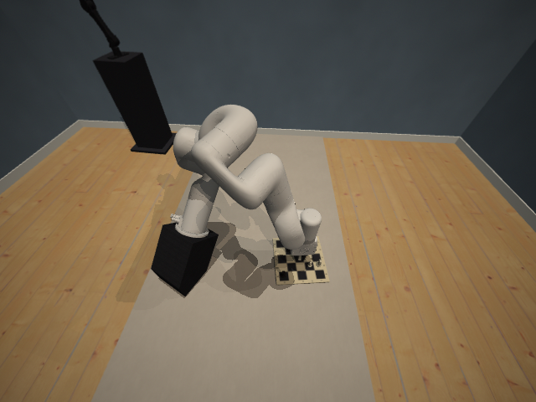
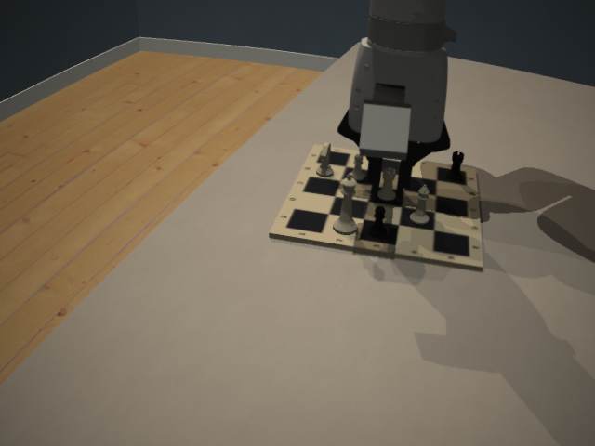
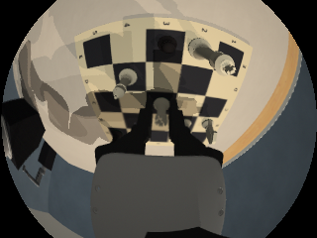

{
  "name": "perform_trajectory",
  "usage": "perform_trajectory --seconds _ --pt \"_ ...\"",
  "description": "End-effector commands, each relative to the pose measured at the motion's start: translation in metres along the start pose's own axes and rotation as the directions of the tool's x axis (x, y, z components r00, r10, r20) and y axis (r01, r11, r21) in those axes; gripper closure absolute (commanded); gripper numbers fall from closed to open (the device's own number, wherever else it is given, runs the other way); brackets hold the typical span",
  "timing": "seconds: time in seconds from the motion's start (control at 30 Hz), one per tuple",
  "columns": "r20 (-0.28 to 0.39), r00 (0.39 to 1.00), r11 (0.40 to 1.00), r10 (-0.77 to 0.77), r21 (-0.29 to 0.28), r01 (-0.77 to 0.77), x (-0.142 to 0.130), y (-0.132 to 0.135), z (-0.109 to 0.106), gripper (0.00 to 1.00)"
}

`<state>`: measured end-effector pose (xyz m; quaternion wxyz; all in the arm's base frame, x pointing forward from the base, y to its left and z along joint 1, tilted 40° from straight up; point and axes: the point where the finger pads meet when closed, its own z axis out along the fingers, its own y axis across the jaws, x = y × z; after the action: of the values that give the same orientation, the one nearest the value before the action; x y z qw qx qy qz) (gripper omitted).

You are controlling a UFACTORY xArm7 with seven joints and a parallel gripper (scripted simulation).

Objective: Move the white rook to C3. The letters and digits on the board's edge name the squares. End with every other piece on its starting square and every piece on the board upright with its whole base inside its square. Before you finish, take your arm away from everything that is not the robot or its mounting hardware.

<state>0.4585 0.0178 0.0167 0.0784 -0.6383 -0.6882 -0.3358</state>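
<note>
The white rook (image 2: 387,184) stands upright on a dark square near the middle of the small chessboard (image 2: 381,204). My gripper (image 2: 389,184) hangs straight down over it, one dark finger on each side of the rook with a narrow gap on both sides; the fingers are slightly open and do not grip it. In the wrist view the rook (image 3: 160,107) sits between the fingertips. The arm hides a small part of the board in the top view (image 1: 300,261).
Close around the rook stand a white pawn (image 2: 358,167), a white knight (image 2: 324,161), a tall white piece (image 2: 346,205), a black pawn (image 2: 378,221) and a white bishop (image 2: 421,204). A black rook (image 2: 457,165) stands at the far right corner.
</note>
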Motion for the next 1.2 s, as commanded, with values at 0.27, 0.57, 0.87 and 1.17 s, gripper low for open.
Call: perform_trajectory --seconds 0.27,0.57,0.87,1.17 --pt "0.002 1.000 1.000 0.000 -0.002 0.000 -0.001 0.001 -0.001 0.63" --pt "0.002 1.000 1.000 0.000 -0.002 0.000 -0.001 0.001 -0.004 0.63" --pt "0.002 1.000 1.000 0.000 -0.002 0.000 -0.001 0.001 -0.028 0.63" --pt "0.002 1.000 1.000 0.000 -0.002 0.000 -0.001 0.001 -0.075 0.63"
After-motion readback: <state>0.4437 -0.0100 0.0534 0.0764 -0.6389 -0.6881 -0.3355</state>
